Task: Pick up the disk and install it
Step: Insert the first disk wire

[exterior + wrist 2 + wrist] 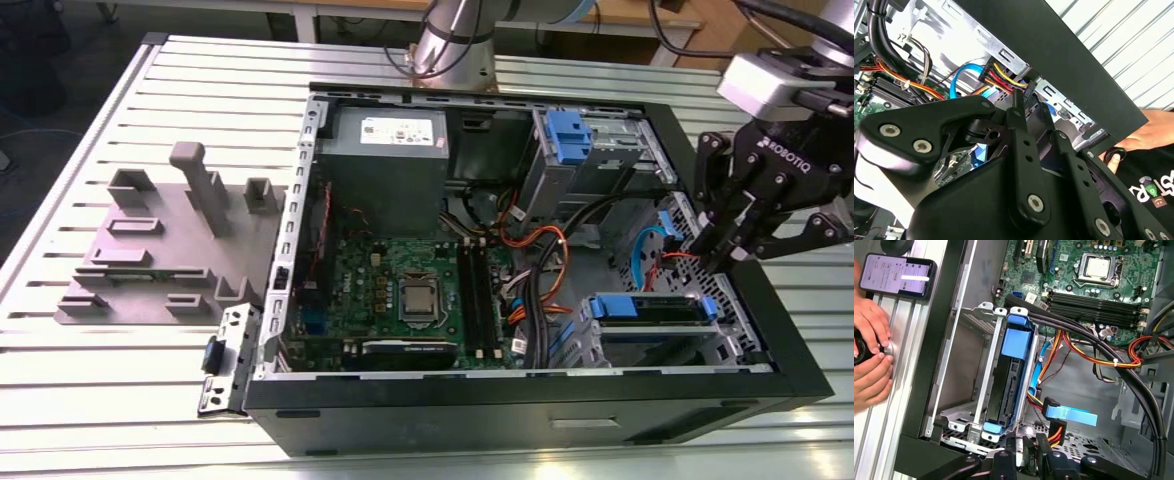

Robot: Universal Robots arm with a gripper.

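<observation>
The disk stands on edge inside the metal drive cage of the open computer case, its blue carrier showing along the edge. In the exterior view the disk sits in the cage at the case's front right corner. My gripper hangs just above and behind that cage, close to the case's right wall. Its fingers are part open with nothing between them. In the first wrist view the gripper sits near the cage's end, beside the blue data cable. In the second wrist view the gripper points at a red-yellow power connector.
The motherboard fills the case's middle, with cable bundles running past the cage. A small blue bracket sits in the upper bay. A person's hands and a phone rest outside the case wall. A grey fixture lies on the table.
</observation>
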